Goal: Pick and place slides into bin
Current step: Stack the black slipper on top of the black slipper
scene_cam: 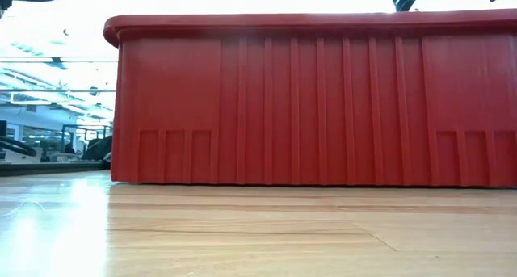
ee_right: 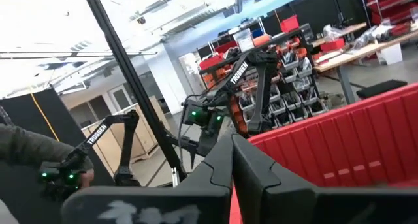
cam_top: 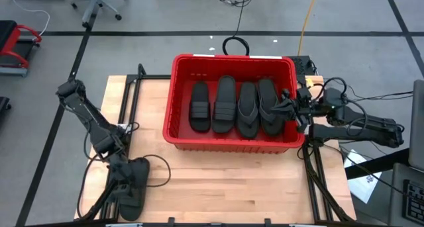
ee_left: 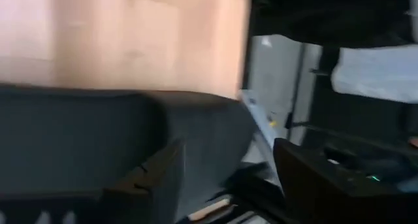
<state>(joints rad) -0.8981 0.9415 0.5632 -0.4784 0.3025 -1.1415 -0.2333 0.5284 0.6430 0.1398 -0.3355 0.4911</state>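
One black rubbery slide lies at the near left corner of the pale wooden surface, under the left gripper; whether its fingers grip it I cannot tell

Four black slides lie abreast in the large red plastic bin

Right gripper hangs over the bin's right rim, fingers pressed together, holding nothing

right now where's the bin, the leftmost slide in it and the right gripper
bin [cam_top: 233,60] high view, far rim
leftmost slide [cam_top: 200,108] high view, ribbed strap
right gripper [cam_top: 286,105] high view, between fingertips over bin's right edge
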